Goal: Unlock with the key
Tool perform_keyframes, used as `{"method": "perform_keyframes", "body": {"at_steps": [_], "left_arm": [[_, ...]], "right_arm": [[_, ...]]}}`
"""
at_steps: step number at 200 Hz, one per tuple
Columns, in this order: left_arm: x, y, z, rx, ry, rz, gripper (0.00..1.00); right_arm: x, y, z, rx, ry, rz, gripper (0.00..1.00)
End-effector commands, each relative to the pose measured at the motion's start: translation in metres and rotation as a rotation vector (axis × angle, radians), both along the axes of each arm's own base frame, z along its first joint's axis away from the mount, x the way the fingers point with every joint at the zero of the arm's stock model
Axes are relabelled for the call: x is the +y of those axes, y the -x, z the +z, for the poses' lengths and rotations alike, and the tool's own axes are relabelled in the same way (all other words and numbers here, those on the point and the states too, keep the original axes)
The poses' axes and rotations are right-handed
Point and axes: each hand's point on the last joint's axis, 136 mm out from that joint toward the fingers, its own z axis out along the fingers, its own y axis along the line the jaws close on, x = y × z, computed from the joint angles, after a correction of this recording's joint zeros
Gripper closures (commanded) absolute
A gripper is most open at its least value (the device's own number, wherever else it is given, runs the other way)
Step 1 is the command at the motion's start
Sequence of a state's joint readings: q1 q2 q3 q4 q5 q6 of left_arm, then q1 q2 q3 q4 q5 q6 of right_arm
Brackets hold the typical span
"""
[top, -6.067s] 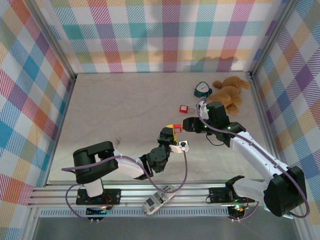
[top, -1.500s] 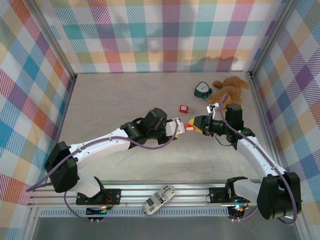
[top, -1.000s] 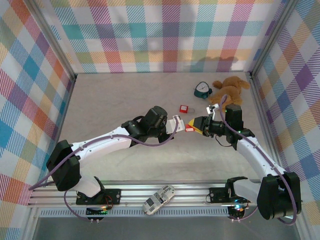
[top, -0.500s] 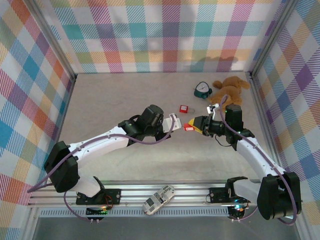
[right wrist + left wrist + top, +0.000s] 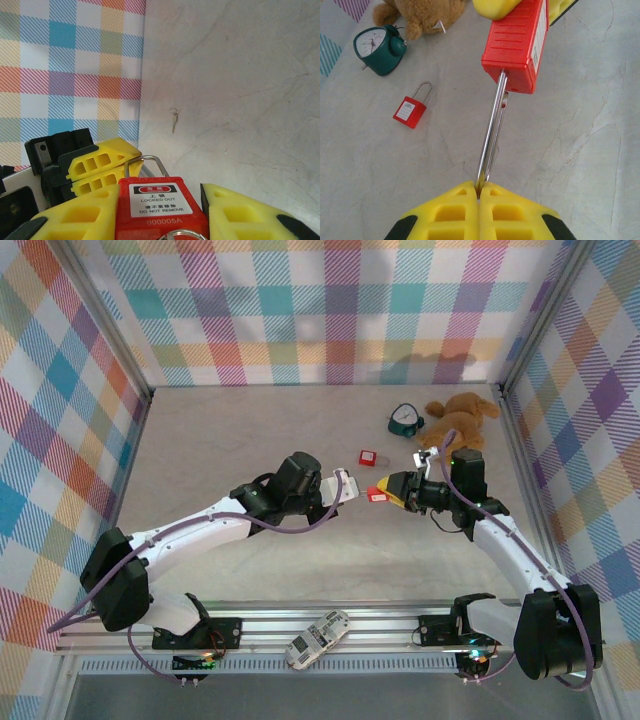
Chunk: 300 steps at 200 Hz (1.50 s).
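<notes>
**A:** What do we get from above?

**B:** We see the left gripper (image 5: 350, 485) and the right gripper (image 5: 388, 491) meeting tip to tip mid-table, with the red padlock (image 5: 377, 496) between them. A second padlock (image 5: 367, 456) lies just beyond. A clock (image 5: 404, 419) and a teddy (image 5: 460, 425) sit further back on the right. From that height we can't judge either grip.

**A:** And the left wrist?

**B:** There we see the left fingers (image 5: 445, 215) pressed together, with the tip of the shackle (image 5: 490, 130) pinched in the seam between them. The shackle runs straight up to the red body. A yellow finger of the right gripper sits against the far end of that body. The second padlock lies flat on the table off to the left, with the clock and teddy past it.

**A:** The right wrist?

**B:** We find the right fingers (image 5: 240, 215) partly apart, one on each side of the padlock body and clamping it, with its label facing us. Behind it, the left gripper's yellow fingers close over the shackle. The key (image 5: 173, 120) lies on the table (image 5: 240, 75) near the foot of the plaid wall (image 5: 75, 50), well apart from both grippers.
</notes>
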<state>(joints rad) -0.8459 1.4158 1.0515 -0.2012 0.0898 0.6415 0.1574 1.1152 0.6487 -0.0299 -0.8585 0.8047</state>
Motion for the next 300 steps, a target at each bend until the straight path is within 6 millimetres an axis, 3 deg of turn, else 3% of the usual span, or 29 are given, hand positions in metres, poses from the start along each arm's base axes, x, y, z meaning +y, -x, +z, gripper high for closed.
{"method": "perform_keyframes", "body": {"at_steps": [1,21,51,92,130,210,264,300], "left_arm": [[0.02,-0.01,0.008,-0.025,-0.017,0.088,0.69],[0.018,-0.016,0.022,-0.052,0.001,0.118,0.4],[-0.007,-0.007,0.047,-0.115,0.036,0.048,0.28],[-0.057,0.014,0.06,-0.125,0.095,-0.105,0.31],[-0.076,0.014,0.057,-0.078,0.122,-0.143,0.38],[-0.075,0.005,0.031,-0.03,0.071,-0.103,0.44],[-0.069,0.002,0.022,-0.015,0.049,-0.091,0.6],[-0.068,0.003,0.015,0.009,0.039,-0.092,0.59]], "right_arm": [[-0.008,-0.007,0.003,-0.026,0.009,-0.04,0.69],[-0.008,-0.006,0.004,-0.027,0.01,-0.039,0.69],[-0.004,-0.004,0.003,-0.024,0.01,-0.024,0.69],[0.004,0.001,0.003,-0.028,0.013,0.006,0.69],[0.008,0.006,0.01,-0.045,0.007,0.03,0.69],[0.009,0.009,0.015,-0.062,0.005,0.035,0.69],[0.008,0.011,0.016,-0.074,0.005,0.034,0.69],[0.008,0.011,0.019,-0.085,0.005,0.028,0.69]]}}
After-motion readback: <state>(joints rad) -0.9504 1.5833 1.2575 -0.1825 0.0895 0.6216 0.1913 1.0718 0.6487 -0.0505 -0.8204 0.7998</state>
